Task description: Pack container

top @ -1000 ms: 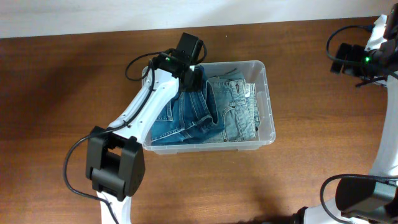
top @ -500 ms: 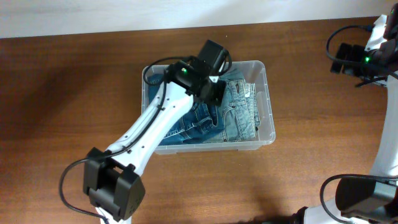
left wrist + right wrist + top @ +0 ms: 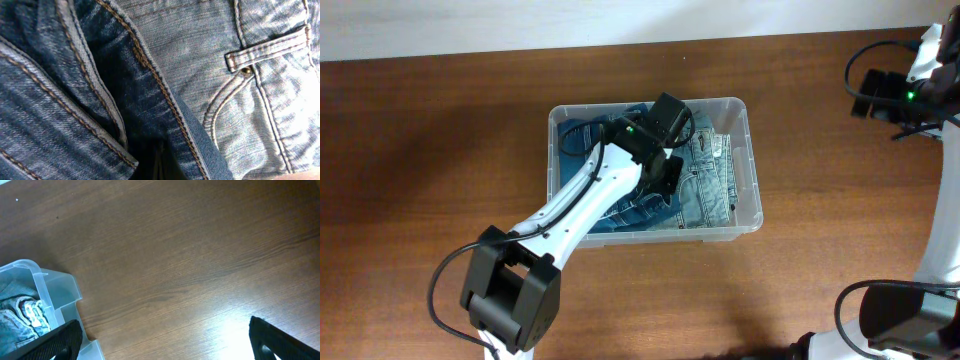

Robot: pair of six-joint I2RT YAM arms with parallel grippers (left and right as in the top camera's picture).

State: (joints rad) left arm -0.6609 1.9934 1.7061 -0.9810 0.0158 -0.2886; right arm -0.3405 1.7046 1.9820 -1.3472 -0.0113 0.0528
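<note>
The container (image 3: 752, 150) is a clear plastic bin in the middle of the table. It holds dark blue jeans (image 3: 605, 205) on the left and lighter blue jeans (image 3: 712, 180) on the right. My left gripper (image 3: 667, 178) reaches down into the bin near its middle. In the left wrist view its fingers (image 3: 160, 162) are shut together and pressed into a fold of the dark jeans (image 3: 60, 100), beside the light jeans (image 3: 210, 55). My right gripper (image 3: 872, 95) is open and empty over bare table at the far right (image 3: 165, 340). The bin's label is hidden.
The wooden table (image 3: 440, 140) surrounds the bin. The bin's corner (image 3: 55, 287) shows at the left of the right wrist view. The left arm (image 3: 570, 215) crosses the bin's front left rim. The table's back edge meets a pale wall.
My left gripper has moved from the bin's back left edge to the right and toward the front, down onto the jeans near the middle. The right arm has not moved.
</note>
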